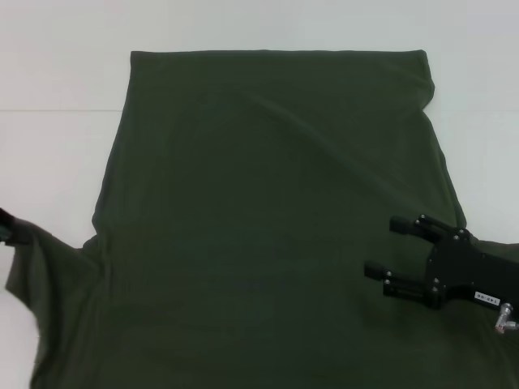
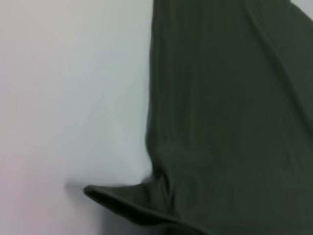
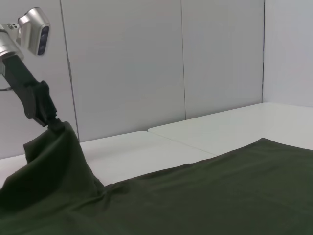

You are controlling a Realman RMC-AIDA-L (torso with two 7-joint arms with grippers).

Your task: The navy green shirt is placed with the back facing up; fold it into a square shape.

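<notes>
The navy green shirt (image 1: 268,203) lies spread flat on the white table (image 1: 57,121), plain side up, with its hem at the far end. At the near left edge of the head view my left gripper (image 1: 6,220) is shut on the shirt's left sleeve. The right wrist view shows that left gripper (image 3: 55,123) holding the sleeve up in a peak above the shirt (image 3: 220,191). The left wrist view shows the lifted sleeve hem and the shirt (image 2: 230,112) beside bare table. My right gripper (image 1: 388,246) stands open over the shirt's near right side, with nothing between its fingers.
White table shows on the left, the right and beyond the hem. A seam (image 1: 49,109) between two tabletops runs across at the far end. Grey wall panels (image 3: 146,63) stand behind the table.
</notes>
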